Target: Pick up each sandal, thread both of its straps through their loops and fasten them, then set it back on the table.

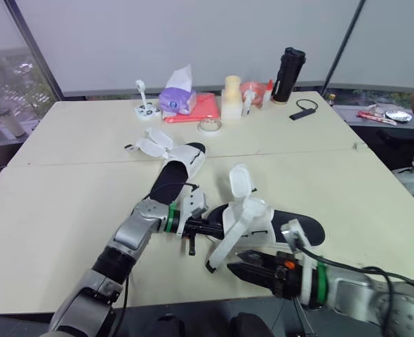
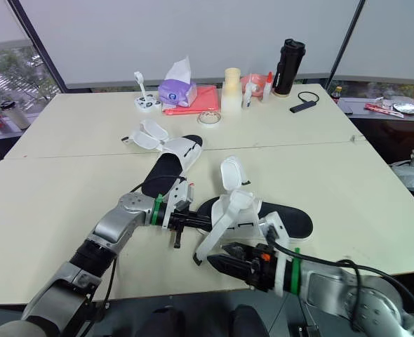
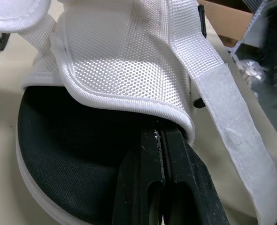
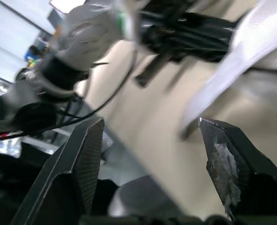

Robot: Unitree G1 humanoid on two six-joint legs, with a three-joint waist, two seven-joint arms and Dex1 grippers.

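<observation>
The cream table (image 1: 59, 210) spreads wide around both arms, and both grippers work close to its near edge. Just ahead of the left gripper (image 1: 217, 228) lies the near sandal (image 1: 302, 226), flat on the table with its black footbed up, stretching from that gripper's tips away toward the robot's right. The far sandal (image 1: 175, 172) lies beyond the left gripper, farther out on the table and apart from the fingers, its white straps flung open at its far end. The left gripper is closed: in the left wrist view its two black fingers (image 3: 143, 187) press flat against each other, and their tips disappear under the piped rim of the near sandal's white mesh upper (image 3: 124, 56), clamped at that edge above the footbed. The right gripper (image 2: 210, 261) hovers low over the table on the robot's side of the near sandal, pointing toward the left arm; its fingers (image 4: 82, 154) are spread wide with nothing between them. A loose strap (image 1: 228, 242) hangs from the upper and slants down to the table, its free end just beside the right gripper's tips but not inside them. A second strap flap (image 1: 240, 181) stands upright behind the upper, beyond both grippers. Well beyond both grippers, near the table's far edge, stand a black bottle (image 1: 288, 74), a tissue pack (image 1: 177, 98) and a small tape roll (image 1: 209, 125).
</observation>
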